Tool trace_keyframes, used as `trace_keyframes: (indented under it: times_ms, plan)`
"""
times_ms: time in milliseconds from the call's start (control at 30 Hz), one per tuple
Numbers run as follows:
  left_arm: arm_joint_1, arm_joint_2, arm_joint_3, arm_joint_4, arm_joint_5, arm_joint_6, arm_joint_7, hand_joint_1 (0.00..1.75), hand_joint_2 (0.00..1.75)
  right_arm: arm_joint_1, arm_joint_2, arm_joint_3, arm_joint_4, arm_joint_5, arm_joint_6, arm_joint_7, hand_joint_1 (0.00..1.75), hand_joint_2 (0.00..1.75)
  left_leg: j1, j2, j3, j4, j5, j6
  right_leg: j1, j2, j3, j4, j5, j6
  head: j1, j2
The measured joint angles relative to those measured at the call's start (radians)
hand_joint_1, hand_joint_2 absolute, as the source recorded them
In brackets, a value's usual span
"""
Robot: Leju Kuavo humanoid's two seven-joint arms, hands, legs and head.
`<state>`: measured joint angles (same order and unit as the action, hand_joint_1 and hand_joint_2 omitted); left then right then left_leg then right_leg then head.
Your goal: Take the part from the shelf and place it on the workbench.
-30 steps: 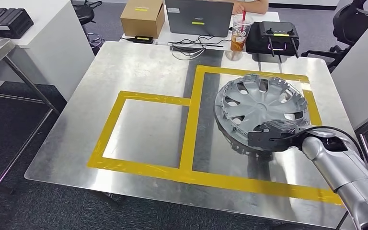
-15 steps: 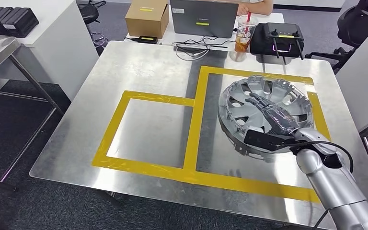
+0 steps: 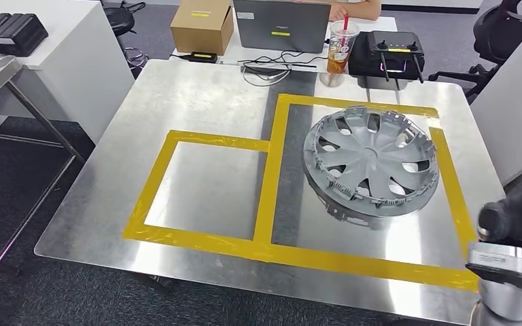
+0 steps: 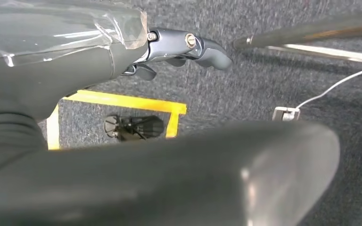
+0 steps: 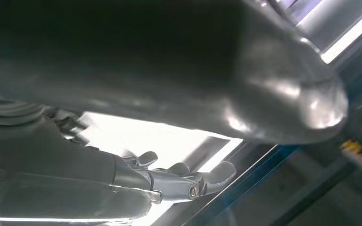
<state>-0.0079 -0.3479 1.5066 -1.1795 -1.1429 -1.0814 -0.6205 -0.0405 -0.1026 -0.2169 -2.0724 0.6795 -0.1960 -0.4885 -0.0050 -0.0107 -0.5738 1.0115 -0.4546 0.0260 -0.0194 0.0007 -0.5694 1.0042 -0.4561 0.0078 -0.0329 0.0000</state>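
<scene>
While the wheel cover (image 3: 371, 163) lies flat on the workbench (image 3: 197, 102), inside the larger of the two yellow tape frames (image 3: 279, 176), nothing touches it, so the placing step looks done and what is left, by my reading, is only to bring the arm to rest. The next move asks for little: keep the right arm clear of the cover's rim so the part is not nudged off its spot.

Look at the right arm: its silver forearm (image 3: 510, 272) stands at the near right corner of the bench, beside the cover and apart from it, raised steeply with the wrist turned up. The right hand (image 5: 169, 181) shows in its wrist view against bright ceiling light, fingers loosely apart and lightly curled, holding nothing.

The left hand (image 4: 179, 47) hangs low over dark carpet and a yellow floor marking, well away from the cover; its fingers look relaxed and empty, slightly spread.

Beyond the cover, at the bench's far edge, stand an iced drink (image 3: 340, 47), a black controller (image 3: 387, 51), a laptop (image 3: 282, 24) and a cardboard box (image 3: 202, 24).
</scene>
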Motion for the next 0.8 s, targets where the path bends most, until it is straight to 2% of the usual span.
trace_keyframes:
  times_ms: [67,100,133,233,267,300,333,367,400,433,467,500,567,600,633,667,733,767,800]
  plan:
    - [0.007,0.000,0.000,-0.013,0.017,-0.007,0.006,0.00,0.00,0.038,0.039,-0.072,-0.047,-0.003,0.024,-0.006,0.00,0.00,0.000,0.002,0.002,-0.011,0.010,0.006,0.000,0.000,-0.001,-0.002,0.003,0.009,-0.001,0.000]
    - [0.009,-0.001,0.000,-0.018,0.030,-0.008,0.011,0.00,0.00,0.058,0.056,-0.109,-0.062,-0.002,0.033,-0.008,0.00,0.00,0.002,0.004,0.004,-0.022,0.018,0.012,0.001,-0.001,-0.005,0.006,-0.007,0.011,0.000,0.000]
    - [0.012,-0.001,0.000,-0.021,0.044,-0.008,0.018,0.00,0.00,0.078,0.071,-0.144,-0.073,0.002,0.042,-0.007,0.00,0.00,0.004,0.005,0.004,-0.032,0.027,0.018,0.002,-0.001,-0.017,0.033,-0.029,0.008,0.001,0.000]
    - [0.021,-0.004,0.000,-0.024,0.078,-0.006,0.040,0.00,0.00,0.151,0.109,-0.245,-0.079,0.024,0.068,0.001,0.00,0.00,0.003,0.007,-0.011,-0.041,0.046,0.028,0.003,-0.001,-0.082,0.212,-0.133,-0.004,0.004,0.000]
    - [0.025,-0.004,0.000,-0.024,0.085,-0.006,0.045,0.00,0.00,0.175,0.121,-0.274,-0.078,0.031,0.079,0.004,0.00,0.00,0.001,0.008,-0.019,-0.040,0.051,0.028,0.002,-0.001,-0.094,0.257,-0.153,-0.002,0.004,0.000]
    - [0.028,-0.005,0.000,-0.024,0.091,-0.006,0.049,0.00,0.00,0.195,0.133,-0.303,-0.077,0.036,0.093,0.008,0.00,0.00,0.000,0.008,-0.028,-0.039,0.058,0.028,0.002,-0.001,-0.088,0.268,-0.156,0.005,0.004,0.000]
    - [0.031,-0.005,0.000,-0.024,0.096,-0.006,0.053,0.00,0.00,0.210,0.145,-0.332,-0.077,0.041,0.112,0.010,0.00,0.00,0.000,0.009,-0.037,-0.037,0.064,0.026,0.000,-0.001,-0.061,0.238,-0.143,0.014,0.004,0.000]
    - [0.032,-0.006,0.000,-0.024,0.102,-0.006,0.057,0.00,0.00,0.223,0.157,-0.360,-0.077,0.045,0.137,0.012,0.00,0.00,0.000,0.009,-0.047,-0.033,0.069,0.023,-0.001,-0.001,-0.016,0.173,-0.122,0.024,0.004,0.000]
    - [0.032,-0.006,0.000,-0.024,0.108,-0.005,0.060,0.00,0.00,0.233,0.170,-0.389,-0.077,0.047,0.164,0.012,0.00,0.00,-0.001,0.009,-0.057,-0.026,0.074,0.019,-0.003,-0.002,0.036,0.092,-0.107,0.029,0.004,0.000]
    - [0.033,-0.006,0.000,-0.024,0.113,-0.004,0.062,0.00,0.00,0.241,0.184,-0.415,-0.077,0.051,0.192,0.012,0.00,0.00,-0.002,0.009,-0.064,-0.020,0.078,0.015,-0.002,0.000,0.077,0.033,-0.094,0.029,0.004,0.000]
    - [0.034,-0.007,0.000,-0.024,0.118,-0.003,0.064,0.00,0.00,0.248,0.199,-0.443,-0.078,0.056,0.219,0.010,0.00,0.00,-0.004,0.008,-0.069,-0.014,0.081,0.010,-0.002,0.001,0.100,-0.006,-0.090,0.025,0.003,0.000]
    - [0.036,-0.007,0.000,-0.024,0.122,-0.001,0.065,0.00,0.00,0.252,0.214,-0.468,-0.079,0.064,0.243,0.008,0.00,0.00,-0.005,0.008,-0.071,-0.010,0.085,0.005,0.001,0.003,0.106,-0.019,-0.091,0.018,0.001,0.000]
    - [0.039,-0.007,0.000,-0.024,0.127,0.003,0.065,0.00,0.00,0.260,0.243,-0.512,-0.080,0.084,0.288,0.005,0.00,0.00,-0.002,0.007,-0.072,-0.006,0.091,-0.006,0.001,0.003,0.097,-0.016,-0.082,0.004,0.000,0.000]
    - [0.041,-0.007,0.000,-0.024,0.128,0.004,0.066,0.00,0.00,0.261,0.256,-0.529,-0.080,0.094,0.309,0.004,0.00,0.00,0.001,0.007,-0.076,0.000,0.081,-0.013,0.000,0.002,0.092,-0.016,-0.075,-0.004,-0.001,0.000]
    - [0.044,-0.008,0.000,-0.024,0.130,0.007,0.066,0.00,0.00,0.262,0.269,-0.543,-0.080,0.102,0.328,0.002,0.00,0.00,0.004,0.007,-0.083,0.022,0.052,-0.020,-0.002,0.000,0.086,-0.017,-0.067,-0.012,-0.001,0.000]
    - [0.045,-0.008,0.000,-0.024,0.134,0.009,0.067,0.00,0.00,0.262,0.281,-0.558,-0.080,0.110,0.348,-0.001,0.00,0.00,0.007,0.008,-0.096,0.064,0.006,-0.027,-0.004,-0.001,0.077,-0.018,-0.057,-0.018,-0.002,0.000]
    - [0.046,-0.009,0.000,-0.023,0.143,0.014,0.072,0.00,0.00,0.262,0.304,-0.584,-0.080,0.124,0.384,-0.008,0.00,0.00,0.012,0.008,-0.126,0.193,-0.097,-0.038,-0.003,-0.002,0.056,-0.016,-0.039,-0.021,-0.003,0.000]
    - [0.046,-0.009,0.000,-0.023,0.150,0.016,0.076,0.00,0.00,0.262,0.314,-0.596,-0.080,0.131,0.401,-0.012,0.00,0.00,0.014,0.008,-0.133,0.249,-0.125,-0.042,-0.003,-0.002,0.044,-0.016,-0.030,-0.020,-0.003,0.000]
    - [0.046,-0.009,0.000,-0.022,0.156,0.016,0.080,0.00,0.00,0.262,0.323,-0.607,-0.080,0.136,0.417,-0.016,0.00,0.00,0.015,0.008,-0.127,0.278,-0.130,-0.043,-0.002,-0.002,0.033,-0.015,-0.021,-0.019,-0.003,0.000]
